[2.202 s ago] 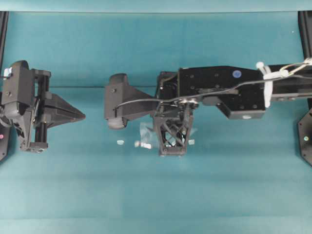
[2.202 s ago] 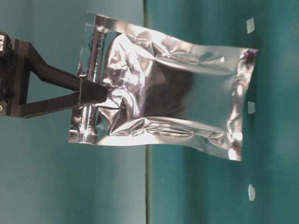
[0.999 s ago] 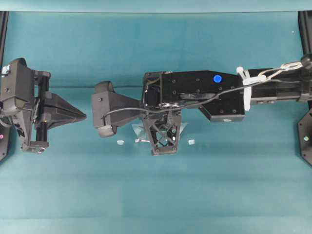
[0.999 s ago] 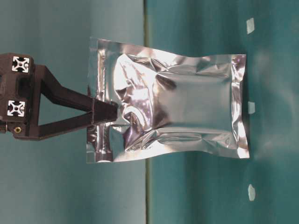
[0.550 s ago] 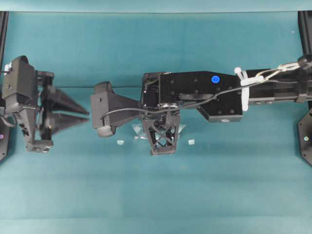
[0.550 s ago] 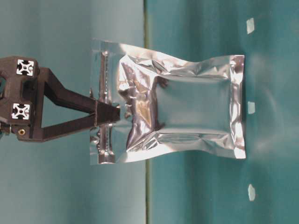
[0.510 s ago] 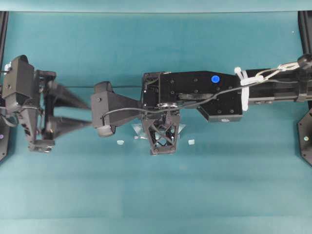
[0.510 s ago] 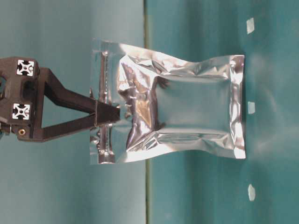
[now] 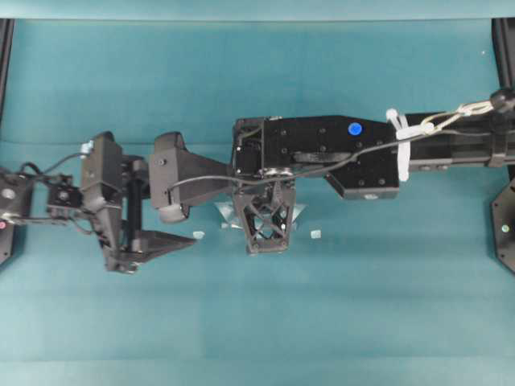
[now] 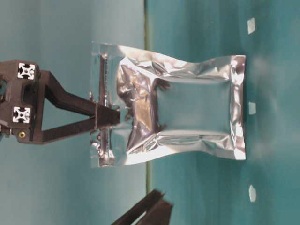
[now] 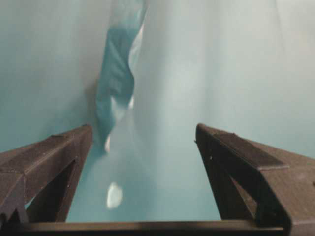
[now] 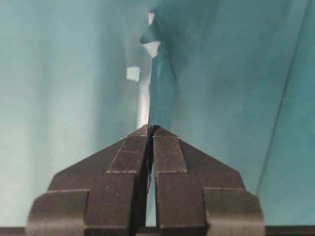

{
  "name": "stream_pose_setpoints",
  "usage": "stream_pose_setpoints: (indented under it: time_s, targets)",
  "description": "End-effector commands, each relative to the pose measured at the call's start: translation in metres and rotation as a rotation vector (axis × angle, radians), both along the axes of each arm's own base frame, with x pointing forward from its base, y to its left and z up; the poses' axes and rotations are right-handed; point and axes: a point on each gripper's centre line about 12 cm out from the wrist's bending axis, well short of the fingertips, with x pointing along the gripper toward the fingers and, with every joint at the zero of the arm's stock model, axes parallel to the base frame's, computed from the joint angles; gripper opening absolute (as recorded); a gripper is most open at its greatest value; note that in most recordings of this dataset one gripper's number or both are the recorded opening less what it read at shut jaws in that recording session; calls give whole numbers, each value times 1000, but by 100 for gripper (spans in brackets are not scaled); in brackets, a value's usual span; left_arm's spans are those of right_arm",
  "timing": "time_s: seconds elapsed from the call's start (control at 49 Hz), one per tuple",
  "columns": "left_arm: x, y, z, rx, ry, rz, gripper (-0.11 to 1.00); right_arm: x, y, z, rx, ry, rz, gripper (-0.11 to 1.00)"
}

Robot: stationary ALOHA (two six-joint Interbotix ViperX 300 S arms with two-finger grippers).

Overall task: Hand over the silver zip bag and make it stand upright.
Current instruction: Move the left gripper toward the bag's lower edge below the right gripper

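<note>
The silver zip bag (image 10: 173, 110) hung from the right gripper (image 10: 115, 116), whose two fingers were pressed flat together on the zip end. In the right wrist view the foil (image 12: 158, 93) ran edge-on straight out from between the closed tips. The table-level camera seemed to lie on its side, so the bag stretched away from the pincer toward the teal table (image 10: 272, 140). Its far sealed edge sat close to the table, though I could not tell whether it actually touched. Three small white scraps (image 10: 251, 108) lay on the table just past that edge.

The left gripper (image 9: 165, 241) stood with its fingers spread wide and nothing between them. From above it sat off to one side of the right gripper (image 9: 264, 233), near but clear of it. In its own camera the bag (image 11: 115, 73) showed ahead, beyond the finger tips and nearer the finger on the left of that view, not yet between them. One dark finger tip (image 10: 150, 208) poked into the table-level view beside the bag, apart from it.

As I judged it, the handover had not happened. The right pincer alone carried the bag. Left to do were the left pincer's grip, the right one's release, and standing the bag upright on the table.
</note>
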Motion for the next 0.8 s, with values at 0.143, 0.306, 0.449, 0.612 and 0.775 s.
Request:
stream_pose_setpoints:
  time_s: [0.143, 0.306, 0.449, 0.612, 0.775]
  targets:
    - [15, 6, -18, 2, -72, 17, 97, 0, 0, 8, -4, -28, 5, 7]
    - [26, 8, -30, 3, -101, 20, 97, -1, 0, 7, -2, -25, 2, 7]
    - [36, 16, -37, 8, -120, 43, 96, -1, 0, 7, -1, -25, -1, 7]
    - [50, 20, -45, 15, -115, 52, 96, -1, 0, 7, -1, -25, -4, 7]
    - [63, 21, -52, 15, -106, 52, 96, -1, 0, 7, 0, -25, -6, 7]
